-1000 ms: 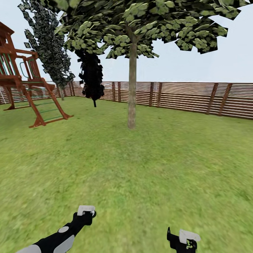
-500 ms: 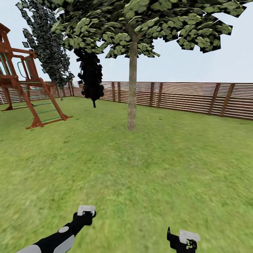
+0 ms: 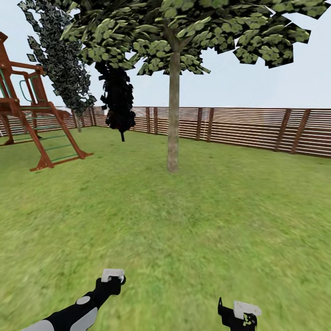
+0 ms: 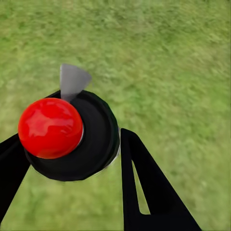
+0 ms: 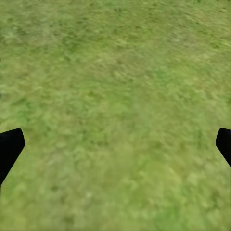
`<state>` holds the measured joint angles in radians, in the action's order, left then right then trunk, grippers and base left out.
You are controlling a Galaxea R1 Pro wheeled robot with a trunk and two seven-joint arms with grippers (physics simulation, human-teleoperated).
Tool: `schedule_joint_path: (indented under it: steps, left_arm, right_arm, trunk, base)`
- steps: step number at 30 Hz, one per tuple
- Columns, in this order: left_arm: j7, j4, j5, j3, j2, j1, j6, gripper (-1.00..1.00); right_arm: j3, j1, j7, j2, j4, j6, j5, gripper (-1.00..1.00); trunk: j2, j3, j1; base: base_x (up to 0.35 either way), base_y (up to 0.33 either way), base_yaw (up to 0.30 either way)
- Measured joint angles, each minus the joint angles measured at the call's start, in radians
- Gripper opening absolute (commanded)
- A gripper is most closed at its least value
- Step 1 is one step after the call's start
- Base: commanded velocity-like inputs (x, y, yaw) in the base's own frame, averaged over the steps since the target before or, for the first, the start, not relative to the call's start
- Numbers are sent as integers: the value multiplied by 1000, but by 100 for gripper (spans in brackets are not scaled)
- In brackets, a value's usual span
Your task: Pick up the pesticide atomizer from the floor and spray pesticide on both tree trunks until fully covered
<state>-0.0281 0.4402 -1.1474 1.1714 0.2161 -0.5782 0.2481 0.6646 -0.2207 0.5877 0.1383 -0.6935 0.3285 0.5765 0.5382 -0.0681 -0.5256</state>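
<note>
One tree stands ahead in the head view, its straight grey-brown tree trunk [image 3: 173, 119] rising from the lawn to a broad green canopy [image 3: 193, 32]. The pesticide atomizer [image 4: 53, 127], with a red ball top, a black round body and a grey nozzle, sits between the black fingers of my left gripper [image 4: 72, 149], which is shut on it. In the head view the left gripper [image 3: 113, 277] hangs low over the grass, well short of the trunk. My right gripper [image 3: 239, 313] is open over bare grass [image 5: 115, 120], its fingertips at the picture's edges.
A brown slatted fence [image 3: 248, 128] closes the lawn behind the tree. A red-brown wooden play frame [image 3: 34, 128] stands at the left. Two narrow dark trees [image 3: 62, 64] [image 3: 118, 99] stand near the fence. Open grass lies between me and the trunk.
The whole head view has shifted: the play frame has slid left and the tree stands slightly nearer, so the camera has moved. Both grippers keep their places in the picture.
</note>
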Motion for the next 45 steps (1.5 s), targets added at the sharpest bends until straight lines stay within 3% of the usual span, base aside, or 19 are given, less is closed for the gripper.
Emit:
schedule_joint_path:
  steps: [45]
  left_arm:
    - [0,-1,1,0,-7,0,1,-100]
  right_arm:
    - [3,0,0,0,0,2,0,100]
  trunk:
    - [0,0,0]
  base:
    - [334,0,0]
